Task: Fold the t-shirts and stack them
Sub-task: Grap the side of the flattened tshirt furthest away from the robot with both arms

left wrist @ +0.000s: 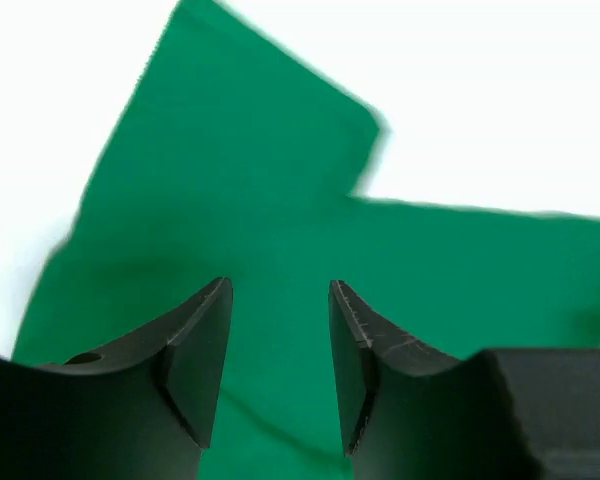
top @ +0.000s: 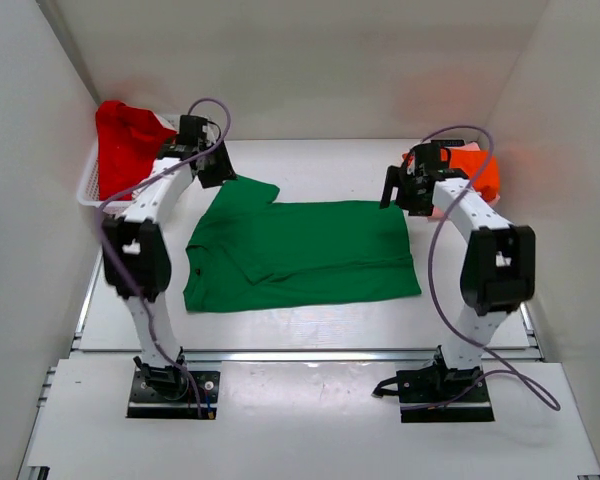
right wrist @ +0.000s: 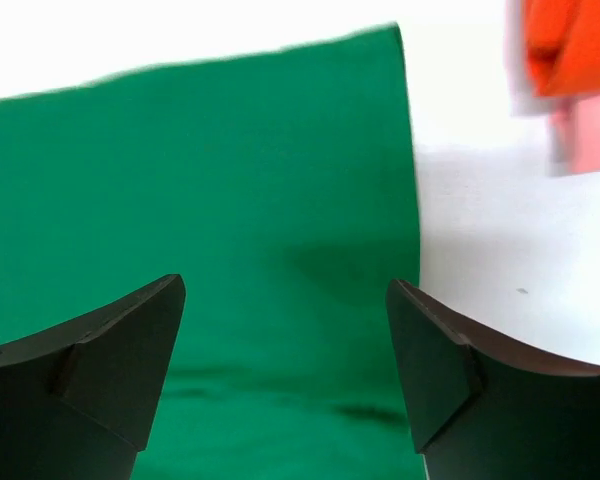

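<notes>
**A:** Where is the bright green short-sleeved cloth t-shirt [top: 310,250]?

**B:** It is spread flat on the white bench [top: 330,165] between the two arms. One sleeve sticks out at the far left, and a fold shows along the near-left part.

**A:** And the left gripper [left wrist: 280,285]?

**B:** It hangs over that far sleeve with its jaws parted. Nothing is between them, only green cloth below.

**A:** The right gripper [right wrist: 286,283]?

**B:** It is above the shirt's far right corner, jaws spread wide and holding nothing.

**A:** Other shirts?

**B:** A red cloth t-shirt [top: 125,135] is heaped in the white plastic lattice basket [top: 88,185] at the far left. An orange cloth t-shirt [top: 475,170] lies at the far right, with pale pink cloth [right wrist: 590,130] touching it.
</notes>
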